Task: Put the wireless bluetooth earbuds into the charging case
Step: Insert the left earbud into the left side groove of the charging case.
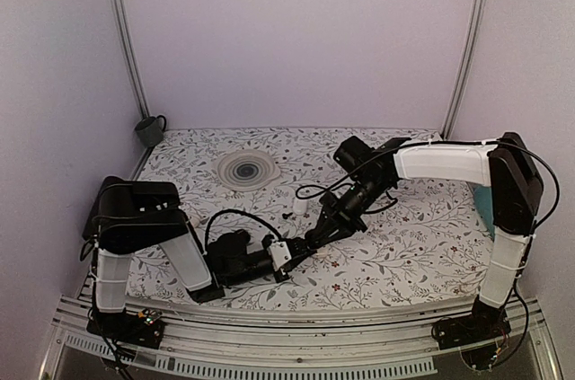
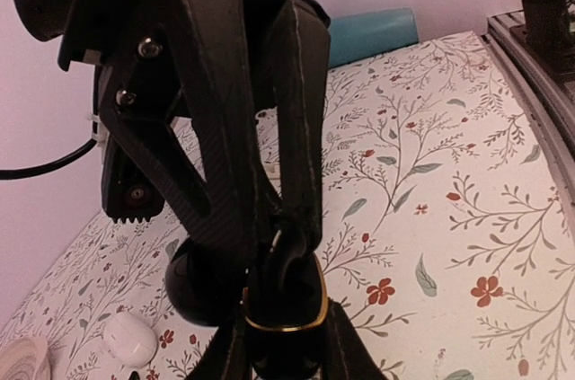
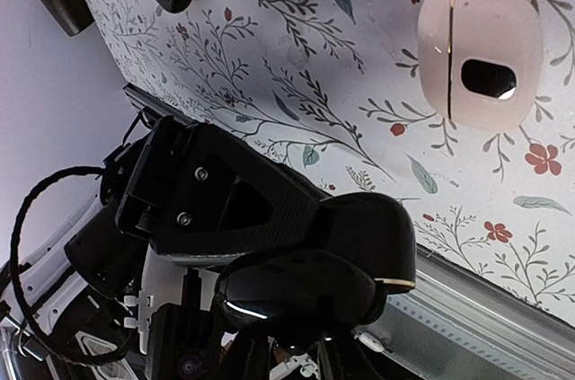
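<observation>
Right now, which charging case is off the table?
The glossy black, gold-rimmed charging case, held up in the left gripper. The rounded white case lies on the floral tablecloth.

a robotics lab test cell rather than a home: plain pale panel walls (image 1: 296, 30) framed by aluminium posts (image 1: 126, 39), a slotted metal rail (image 1: 296, 322) along the near edge, and a floral cloth (image 1: 422, 245) spread as work surface.

1 mug (image 1: 151, 130), 1 dish (image 1: 247, 169), 1 wht case (image 1: 299, 206).
</observation>
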You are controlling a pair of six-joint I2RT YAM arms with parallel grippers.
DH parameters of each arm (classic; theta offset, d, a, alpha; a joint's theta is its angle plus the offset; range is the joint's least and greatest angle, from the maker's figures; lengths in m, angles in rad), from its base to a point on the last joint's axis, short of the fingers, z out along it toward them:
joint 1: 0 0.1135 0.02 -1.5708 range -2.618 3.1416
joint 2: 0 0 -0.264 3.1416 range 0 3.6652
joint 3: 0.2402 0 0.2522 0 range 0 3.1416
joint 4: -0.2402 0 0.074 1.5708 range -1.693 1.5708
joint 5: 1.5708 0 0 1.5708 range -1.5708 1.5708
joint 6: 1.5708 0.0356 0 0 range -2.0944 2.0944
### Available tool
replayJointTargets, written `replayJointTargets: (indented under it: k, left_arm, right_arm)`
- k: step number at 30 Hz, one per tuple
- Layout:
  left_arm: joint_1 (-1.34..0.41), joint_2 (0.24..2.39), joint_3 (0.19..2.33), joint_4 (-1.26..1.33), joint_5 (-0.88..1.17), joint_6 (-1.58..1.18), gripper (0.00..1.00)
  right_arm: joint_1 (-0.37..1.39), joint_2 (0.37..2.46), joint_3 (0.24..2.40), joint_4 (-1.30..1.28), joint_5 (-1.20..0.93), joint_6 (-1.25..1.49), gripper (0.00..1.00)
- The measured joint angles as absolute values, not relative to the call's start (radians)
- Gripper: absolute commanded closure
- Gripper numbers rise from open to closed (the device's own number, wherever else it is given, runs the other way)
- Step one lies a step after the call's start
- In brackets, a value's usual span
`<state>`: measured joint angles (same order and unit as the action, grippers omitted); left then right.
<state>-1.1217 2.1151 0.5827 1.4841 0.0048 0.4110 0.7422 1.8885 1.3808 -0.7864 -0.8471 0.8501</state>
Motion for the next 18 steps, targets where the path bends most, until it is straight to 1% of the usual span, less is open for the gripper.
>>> replayJointTargets:
  k: [18]
  left_arm:
    - [-1.118, 2.138, 0.592, 1.506, -0.015, 0.309, 1.00]
  right_arm:
    - [0.741, 1.921, 1.439, -0.819, -0.830, 0.844, 0.72]
